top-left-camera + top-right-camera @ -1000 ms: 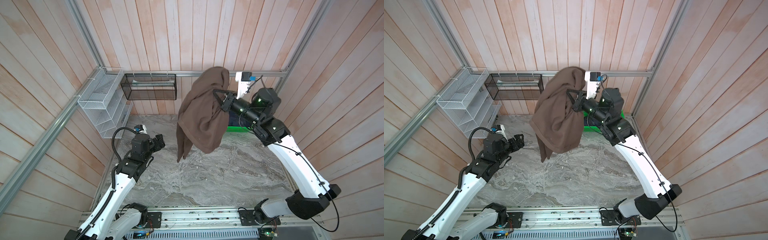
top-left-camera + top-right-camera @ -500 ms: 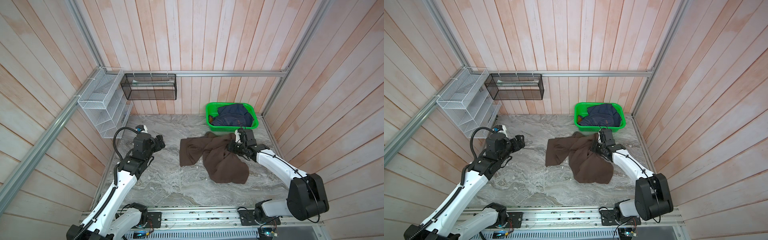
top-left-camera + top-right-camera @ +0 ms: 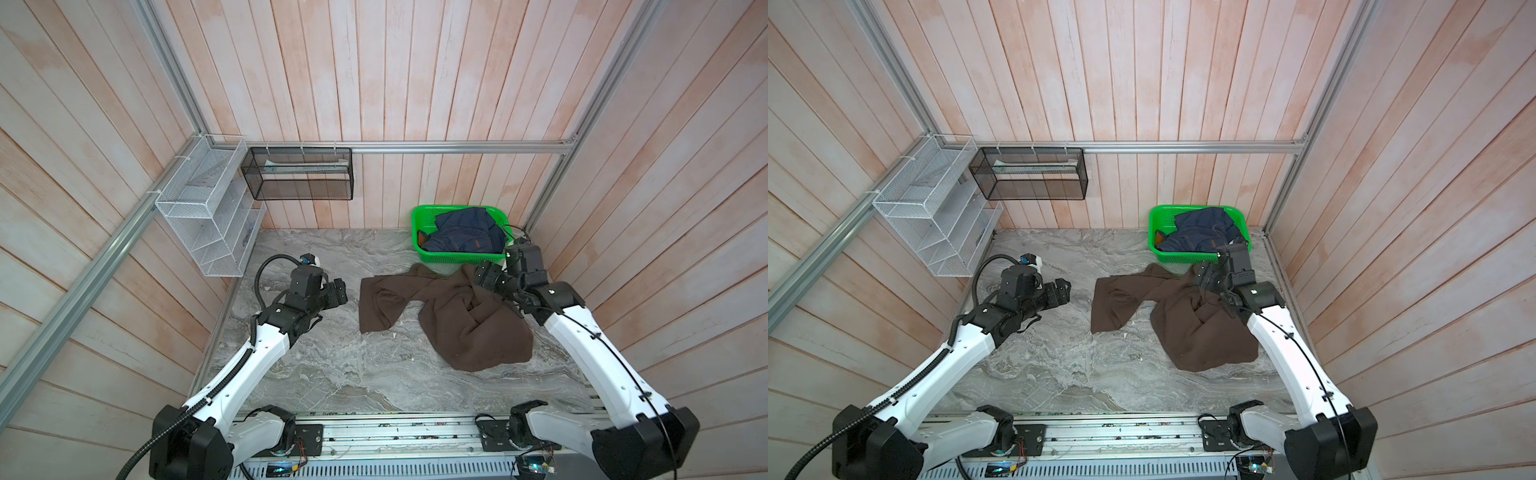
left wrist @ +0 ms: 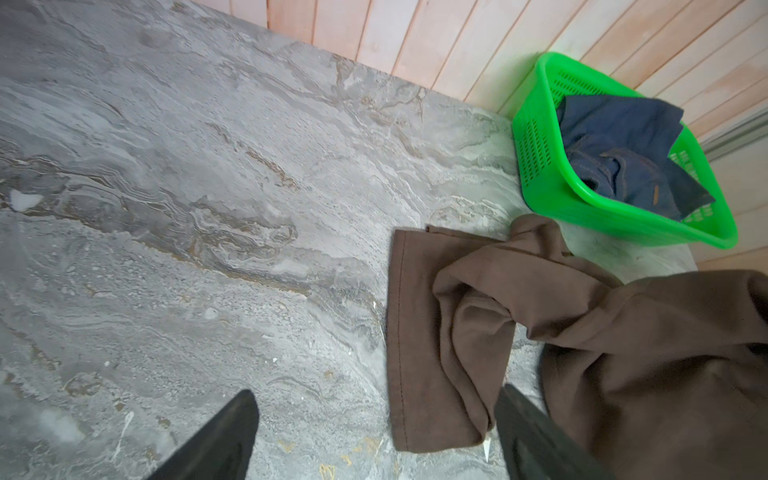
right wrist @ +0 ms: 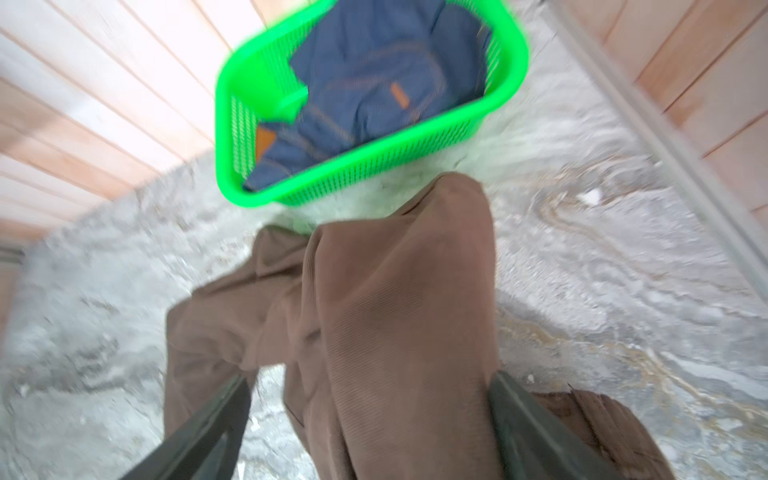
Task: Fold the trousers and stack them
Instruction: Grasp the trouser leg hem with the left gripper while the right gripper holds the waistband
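The trousers (image 3: 469, 332) are plain chocolate-brown, the basket (image 3: 453, 258) bright green, the garment (image 3: 465, 232) navy, the table (image 3: 332, 365) grey-marbled.

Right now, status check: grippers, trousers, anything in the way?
Left gripper open, empty, short of the trousers. Right gripper open, jaws wide above the cloth. Trousers heaped unfolded on table. Green basket with denim close behind.

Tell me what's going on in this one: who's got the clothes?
Nothing is gripped right now. The dark brown soft-fabric trousers lie crumpled and unfolded on the grey marble-look table, in front of the green plastic basket, which holds a navy denim garment. The right gripper is high over the trousers' end nearest the basket, its fingers spread wide with fabric below them. The left gripper hovers open over bare table beside a trouser leg. Folding has not begun.
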